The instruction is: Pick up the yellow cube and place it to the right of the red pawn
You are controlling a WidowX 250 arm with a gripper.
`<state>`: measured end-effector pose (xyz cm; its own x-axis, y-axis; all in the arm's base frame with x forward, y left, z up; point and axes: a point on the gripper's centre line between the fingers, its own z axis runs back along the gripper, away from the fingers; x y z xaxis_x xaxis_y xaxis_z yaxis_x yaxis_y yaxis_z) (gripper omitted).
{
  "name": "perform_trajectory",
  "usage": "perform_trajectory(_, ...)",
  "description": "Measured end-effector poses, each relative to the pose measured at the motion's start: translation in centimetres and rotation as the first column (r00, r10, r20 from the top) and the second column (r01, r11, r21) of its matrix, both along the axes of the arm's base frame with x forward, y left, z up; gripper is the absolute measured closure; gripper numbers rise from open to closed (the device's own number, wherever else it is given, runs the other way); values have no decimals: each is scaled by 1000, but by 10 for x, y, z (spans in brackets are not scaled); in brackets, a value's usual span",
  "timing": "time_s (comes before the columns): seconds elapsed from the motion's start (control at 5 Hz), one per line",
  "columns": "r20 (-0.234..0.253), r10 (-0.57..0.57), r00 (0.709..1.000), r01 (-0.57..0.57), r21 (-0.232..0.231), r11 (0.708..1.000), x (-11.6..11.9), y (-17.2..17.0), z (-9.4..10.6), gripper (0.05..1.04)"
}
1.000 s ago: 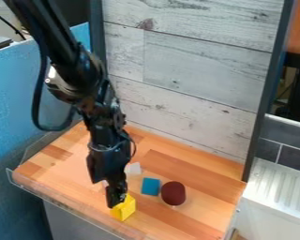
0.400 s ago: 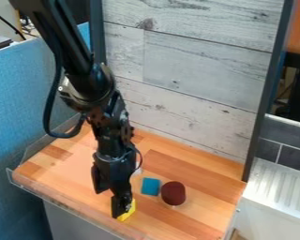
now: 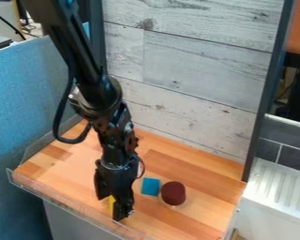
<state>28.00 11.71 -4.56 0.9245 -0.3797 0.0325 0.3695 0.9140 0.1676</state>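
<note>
- Hanging low near the wooden surface's (image 3: 58,171) front edge, the black gripper (image 3: 112,209) is keeping its fingers apart.
- The yellow block (image 3: 112,201) is showing between them, partly hidden; whether they are touching it, I cannot tell.
- To the view's right, the blue block (image 3: 151,186) is lying just beside the dark red rounded block (image 3: 174,193).
- Behind everything, whitish wooden planks (image 3: 202,75) are standing upright.
</note>
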Motion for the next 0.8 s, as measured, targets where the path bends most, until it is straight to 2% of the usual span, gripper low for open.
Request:
perform_trajectory(0.2, 4, 8, 1000, -8, 1, 1000, 4, 1, -1, 471)
perform_trajectory(0.6, 8, 35, 999, -35, -56, 998, 21, 0, 11, 499)
perform_trajectory(0.8, 41, 86, 995, -83, -78, 993, 39, 13, 27, 499)
